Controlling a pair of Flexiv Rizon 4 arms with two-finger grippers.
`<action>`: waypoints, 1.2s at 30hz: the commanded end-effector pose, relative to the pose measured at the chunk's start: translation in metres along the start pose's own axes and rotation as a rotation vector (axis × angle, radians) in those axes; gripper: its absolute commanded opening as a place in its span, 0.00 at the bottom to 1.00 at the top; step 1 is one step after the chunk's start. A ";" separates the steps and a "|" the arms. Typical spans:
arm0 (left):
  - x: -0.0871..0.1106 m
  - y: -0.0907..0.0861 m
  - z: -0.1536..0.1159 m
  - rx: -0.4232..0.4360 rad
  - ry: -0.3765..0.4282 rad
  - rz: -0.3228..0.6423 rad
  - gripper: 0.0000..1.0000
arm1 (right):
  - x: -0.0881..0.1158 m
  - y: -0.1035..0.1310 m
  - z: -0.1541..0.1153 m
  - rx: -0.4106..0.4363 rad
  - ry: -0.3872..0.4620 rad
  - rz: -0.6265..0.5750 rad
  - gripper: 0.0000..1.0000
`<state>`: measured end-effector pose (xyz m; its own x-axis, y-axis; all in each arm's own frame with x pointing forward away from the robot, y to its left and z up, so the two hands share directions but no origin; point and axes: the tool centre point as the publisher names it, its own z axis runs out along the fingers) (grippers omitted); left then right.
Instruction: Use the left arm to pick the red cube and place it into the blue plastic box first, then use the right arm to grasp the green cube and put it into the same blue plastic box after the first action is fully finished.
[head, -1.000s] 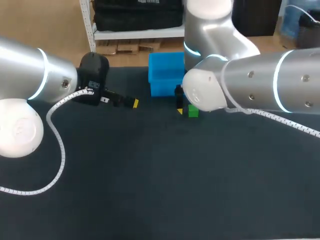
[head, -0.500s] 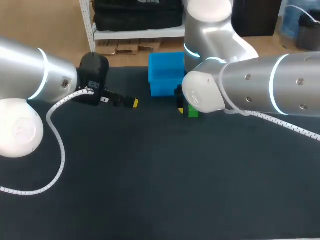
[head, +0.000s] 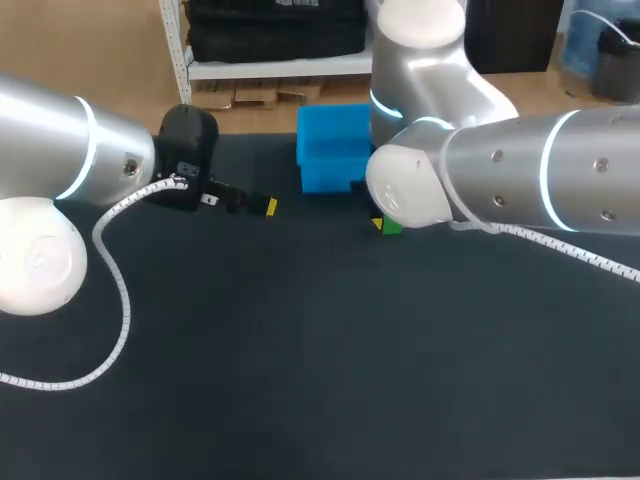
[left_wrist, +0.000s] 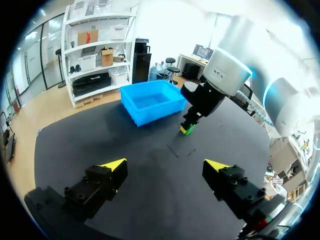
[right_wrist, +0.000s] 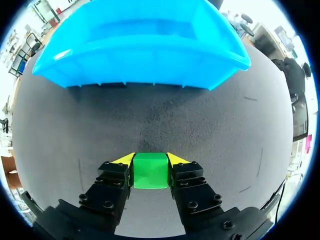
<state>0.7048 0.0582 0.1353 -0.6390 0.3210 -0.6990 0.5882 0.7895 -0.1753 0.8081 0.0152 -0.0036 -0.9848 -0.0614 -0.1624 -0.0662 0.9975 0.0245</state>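
My left gripper (left_wrist: 165, 165) spreads its fingers wide over the matte dark table (left_wrist: 100, 135), empty. The blue plastic box (head: 322, 172) looks glossy and thin-walled. Just short of it, my right gripper (right_wrist: 150, 159) pinches the green cube (right_wrist: 150, 172) by two flat opposite faces; I judge it light, rigid, smooth-sided, so a centred squeeze should hold

A bare strip of table (right_wrist: 150, 115) lies between the right claw (right_wrist: 150, 161) and the blue plastic box (right_wrist: 140, 70), whose near wall rises straight ahead. The green cube (right_wrist: 150, 172) fills that claw's gap. The left claw (left_wrist: 165, 164), fingers spread wide, faces open table. The right arm (head: 500, 180) hangs over the box's right side.
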 end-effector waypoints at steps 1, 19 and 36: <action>0.001 0.002 0.000 0.009 -0.005 0.002 1.00 | -0.001 -0.005 -0.005 -0.007 -0.007 0.006 0.00; 0.001 0.002 0.000 0.009 -0.005 0.002 1.00 | -0.013 -0.009 -0.123 -0.039 -0.130 0.014 0.00; 0.001 0.002 0.000 0.009 -0.005 0.002 1.00 | -0.014 -0.004 -0.152 -0.140 -0.307 0.000 0.00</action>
<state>0.7048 0.0582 0.1353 -0.6391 0.3209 -0.6990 0.5882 0.7895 -0.1753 0.8070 0.0140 0.1492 -0.9384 -0.0494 -0.3421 -0.1029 0.9848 0.1399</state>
